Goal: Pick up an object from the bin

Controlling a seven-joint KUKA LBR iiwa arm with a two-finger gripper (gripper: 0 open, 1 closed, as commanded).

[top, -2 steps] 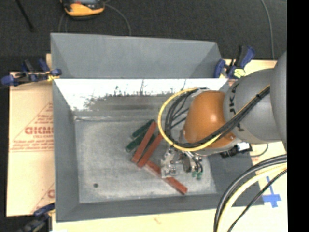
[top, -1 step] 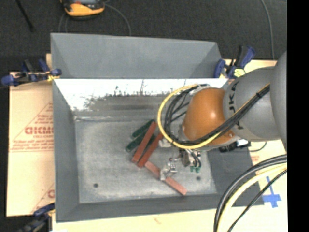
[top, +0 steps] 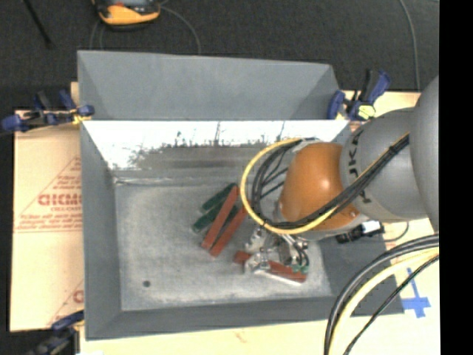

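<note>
My gripper is low in the bin, close above the floor. I cannot tell if it is spread or pressed together, because the metal parts hide each other from this side.

Touching the gripper, or just under it on the side toward the camera, lies a flat red stick. I cannot see whether I have it already. Just left of the gripper is a small red piece. Further left and up from the gripper lies a small heap of long red-brown and green sticks, side by side and slanted. Above the gripper sits my orange cover with the cables around it.

I judge the red stick is the thing to take. It looks stiff, light and thin, probably plastic or wood with a smooth face, so it may slip or turn. I think the best hold is across its narrow width, near the middle of its length, so that it does not tip.
</note>
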